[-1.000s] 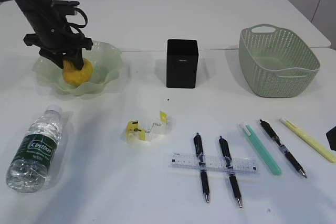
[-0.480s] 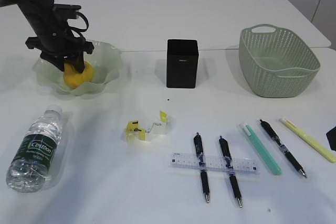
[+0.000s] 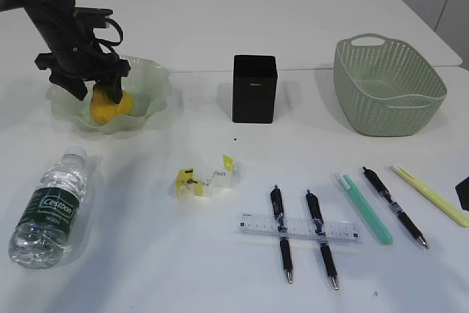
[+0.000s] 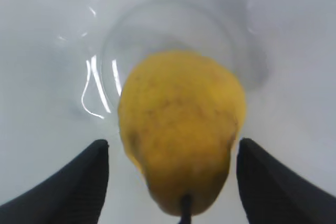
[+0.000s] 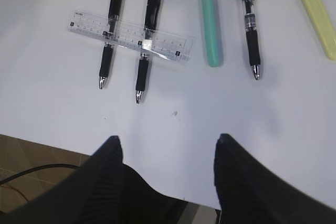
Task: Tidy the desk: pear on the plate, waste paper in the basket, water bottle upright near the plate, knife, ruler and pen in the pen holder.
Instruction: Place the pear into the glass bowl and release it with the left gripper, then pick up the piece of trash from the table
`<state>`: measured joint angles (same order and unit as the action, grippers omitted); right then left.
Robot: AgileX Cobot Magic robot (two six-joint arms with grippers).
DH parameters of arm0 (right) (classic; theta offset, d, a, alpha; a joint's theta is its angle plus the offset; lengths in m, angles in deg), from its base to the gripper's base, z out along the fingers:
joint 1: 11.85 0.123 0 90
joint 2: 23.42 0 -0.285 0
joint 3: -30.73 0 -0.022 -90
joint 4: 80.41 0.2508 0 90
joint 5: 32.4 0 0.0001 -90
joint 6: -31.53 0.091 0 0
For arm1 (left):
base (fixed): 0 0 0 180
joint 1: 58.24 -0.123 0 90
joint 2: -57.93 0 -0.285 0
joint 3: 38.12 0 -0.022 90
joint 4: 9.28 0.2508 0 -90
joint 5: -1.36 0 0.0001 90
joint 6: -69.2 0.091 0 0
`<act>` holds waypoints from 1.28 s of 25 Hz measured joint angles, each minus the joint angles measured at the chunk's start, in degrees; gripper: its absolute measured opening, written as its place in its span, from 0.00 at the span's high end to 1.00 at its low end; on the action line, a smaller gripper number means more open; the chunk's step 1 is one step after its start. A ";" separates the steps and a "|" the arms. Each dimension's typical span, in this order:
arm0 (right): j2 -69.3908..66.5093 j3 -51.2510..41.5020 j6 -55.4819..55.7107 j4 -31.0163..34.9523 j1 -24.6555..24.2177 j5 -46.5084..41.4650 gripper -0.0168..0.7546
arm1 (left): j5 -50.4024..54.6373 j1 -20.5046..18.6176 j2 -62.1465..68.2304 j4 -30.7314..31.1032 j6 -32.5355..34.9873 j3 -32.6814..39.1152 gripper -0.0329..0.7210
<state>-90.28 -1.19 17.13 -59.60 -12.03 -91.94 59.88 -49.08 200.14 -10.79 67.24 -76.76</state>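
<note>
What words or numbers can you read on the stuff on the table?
"Cestbon": on the green label of the water bottle lying on its side.
Ruler: scale marks and tiny numbers, too small to read.
Waste paper: small dark print, too blurred to read.
Black pen holder: a faint mark on its front, unreadable.
Pens: no readable text.

The robot's left arm reaches in from the upper left corner of the exterior view and bends down over the plate point(image 3: 146, 100), its left gripper point(image 3: 91, 91) pointing into the bowl of the plate. In the left wrist view its 2 dark fingers point(image 4: 79, 182) stand spread, with clear gaps between them and the pear point(image 4: 181, 129). The right gripper point(image 5: 168, 153), far from the plate, hangs with jaws parted and nothing between them.
</note>
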 joint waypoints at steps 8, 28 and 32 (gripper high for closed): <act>0.00 0.00 0.00 0.00 0.00 0.00 0.44 | 1.13 0.00 -2.26 0.00 0.00 0.00 0.21; 0.00 0.00 0.00 0.83 0.00 1.84 0.44 | 12.65 0.00 -24.73 4.79 0.00 1.47 0.36; 0.00 1.56 0.00 1.04 0.00 1.31 0.44 | 12.65 0.00 -29.64 4.93 0.34 7.81 0.36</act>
<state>-90.28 0.37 17.13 -58.57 -12.03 -90.63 72.53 -49.08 170.49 -5.86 67.59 -68.95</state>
